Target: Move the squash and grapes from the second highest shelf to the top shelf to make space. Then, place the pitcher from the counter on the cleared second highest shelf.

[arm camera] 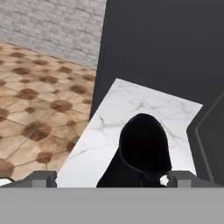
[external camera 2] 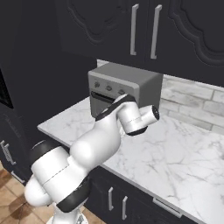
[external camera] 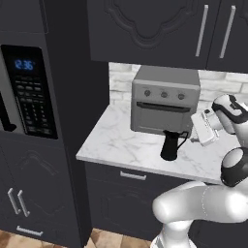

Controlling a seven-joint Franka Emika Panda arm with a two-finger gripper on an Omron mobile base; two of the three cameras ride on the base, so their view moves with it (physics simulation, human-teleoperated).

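Note:
The black pitcher (external camera: 172, 144) stands upright on the white marble counter (external camera: 121, 140), just in front of the toaster oven. My gripper (external camera: 196, 130) hovers to its right, a little above it and not touching it. In the hand view the pitcher (arm camera: 144, 148) sits low in the middle, between my wide-apart fingertips (arm camera: 43, 177), so the gripper (arm camera: 113, 178) is open and holds nothing. In the right base view my arm covers the pitcher. The squash, the grapes and both shelves are out of view.
A boxy silver toaster oven (external camera: 164, 99) stands at the back of the counter against the brick wall. Dark upper cabinets (external camera: 155, 29) hang above. A tall dark appliance front with a lit control panel (external camera: 29, 92) stands to the left. Brown tile floor (arm camera: 35, 109) lies past the counter's end.

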